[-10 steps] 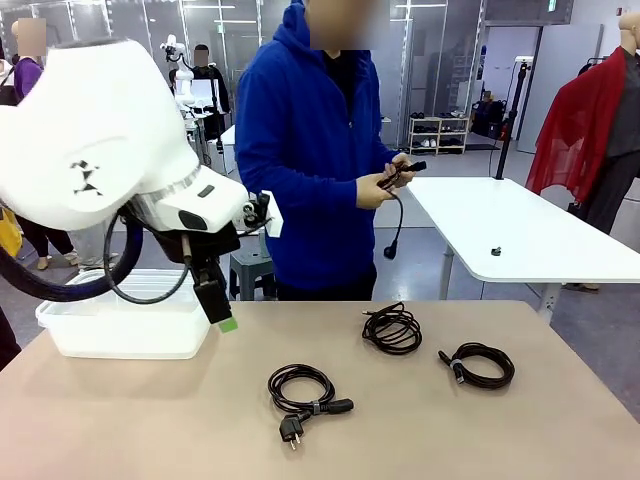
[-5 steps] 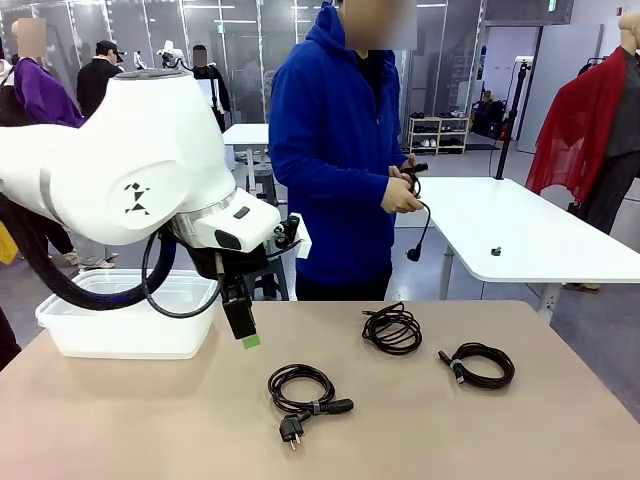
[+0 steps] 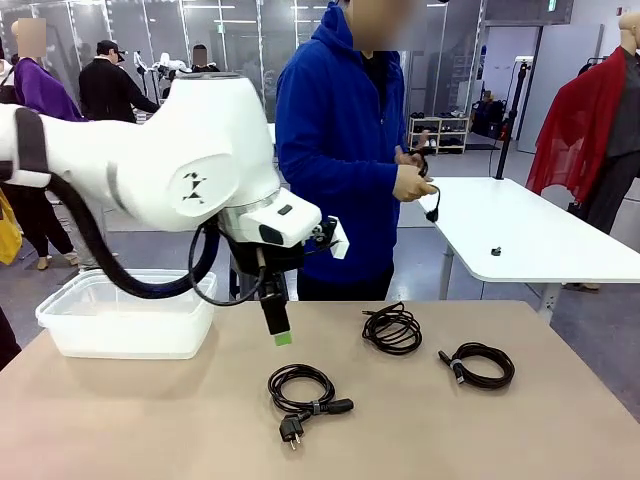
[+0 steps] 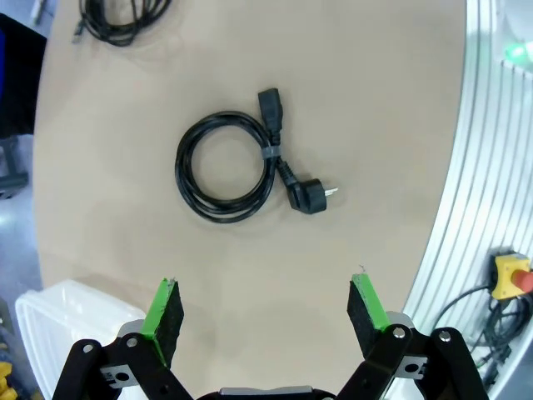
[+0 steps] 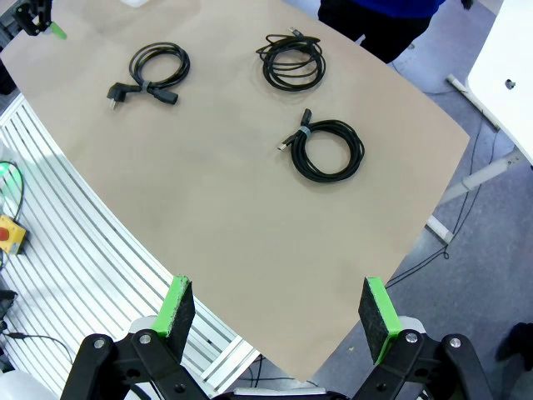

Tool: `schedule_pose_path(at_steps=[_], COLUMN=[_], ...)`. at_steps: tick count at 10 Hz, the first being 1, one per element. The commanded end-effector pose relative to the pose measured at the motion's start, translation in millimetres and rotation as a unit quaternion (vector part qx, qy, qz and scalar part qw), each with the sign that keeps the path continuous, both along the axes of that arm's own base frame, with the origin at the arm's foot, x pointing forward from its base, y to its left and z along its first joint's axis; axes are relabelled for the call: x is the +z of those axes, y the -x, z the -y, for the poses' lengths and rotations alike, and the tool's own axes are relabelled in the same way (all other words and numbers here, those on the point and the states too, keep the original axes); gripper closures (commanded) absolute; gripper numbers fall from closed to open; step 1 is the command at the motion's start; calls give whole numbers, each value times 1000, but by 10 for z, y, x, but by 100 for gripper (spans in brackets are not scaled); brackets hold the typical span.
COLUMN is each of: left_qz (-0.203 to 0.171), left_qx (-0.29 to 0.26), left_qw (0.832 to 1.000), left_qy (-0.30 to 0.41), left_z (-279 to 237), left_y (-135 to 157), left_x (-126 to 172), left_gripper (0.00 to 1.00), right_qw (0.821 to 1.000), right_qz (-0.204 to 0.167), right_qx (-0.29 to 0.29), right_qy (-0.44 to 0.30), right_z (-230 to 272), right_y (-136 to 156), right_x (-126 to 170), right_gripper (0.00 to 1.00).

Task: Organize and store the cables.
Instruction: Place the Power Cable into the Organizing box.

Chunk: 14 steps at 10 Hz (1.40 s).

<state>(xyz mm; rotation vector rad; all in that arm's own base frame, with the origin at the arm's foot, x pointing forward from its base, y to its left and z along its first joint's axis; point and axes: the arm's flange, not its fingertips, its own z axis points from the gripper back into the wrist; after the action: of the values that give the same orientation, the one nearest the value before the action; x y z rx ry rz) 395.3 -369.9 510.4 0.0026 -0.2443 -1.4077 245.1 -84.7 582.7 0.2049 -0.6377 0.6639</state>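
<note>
Nearest the robot's edge of the desk lies the power cord, a round coil cinched by one band, with its mains plug pointing at that edge and its appliance connector just beside it. The left fingers hover a little to the left of and above it, spread wide and empty, tips down over bare desk between the cord and the white tub. In the left wrist view the coil sits ahead of the tips and slightly off the middle of the gap, not yet between them. The band and both end pieces gather on the coil's side toward the robot, and the line from connector to plug runs crosswise to the line joining the two fingers. By my reading the move wanted is a short shift to the right over the cord and then a descent. The fingers would then close across that banded stretch, where the strands are held together, without much turning of the wrist. The right fingers are likewise spread and empty, but they hang high off the desk's near right corner, well apart from every cable, so the left arm is clearly the nearer one. Farther out lie a banded coil with a slim connector and, beyond it, a looser coil. At the far side a person's hands wind up one more cable.
</note>
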Motion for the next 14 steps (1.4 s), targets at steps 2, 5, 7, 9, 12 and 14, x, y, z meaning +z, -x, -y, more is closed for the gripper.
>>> schedule_pose_path(at_steps=[2,5,7,9,12,14], left_qz=[-13,-30,-44,-50,-65,-73], left_qx=[-24,-31,-36,-38,-30,-34], left_qw=[999,998,997,996,996,995], left_qy=[-36,-51,-56,-60,-62,-56], left_z=[261,431,491,516,531,518], left_y=[-244,-367,-409,-426,-406,-412], left_x=[77,-2,-81,-108,-211,-371], left_gripper=[0,0,0,0,0,0], right_qw=[1000,1000,1000,1000,1000,1000], right_qz=[1,1,1,1,1,1], right_qx=[-3,-3,-3,-3,-3,-3], right_qy=[-1,-1,-1,-1,-1,-1], right_z=[10,10,10,10,10,10], right_y=[2,2,2,2,2,2], right_x=[-4,-4,-4,-4,-4,-4], right_gripper=[0,0,0,0,0,0])
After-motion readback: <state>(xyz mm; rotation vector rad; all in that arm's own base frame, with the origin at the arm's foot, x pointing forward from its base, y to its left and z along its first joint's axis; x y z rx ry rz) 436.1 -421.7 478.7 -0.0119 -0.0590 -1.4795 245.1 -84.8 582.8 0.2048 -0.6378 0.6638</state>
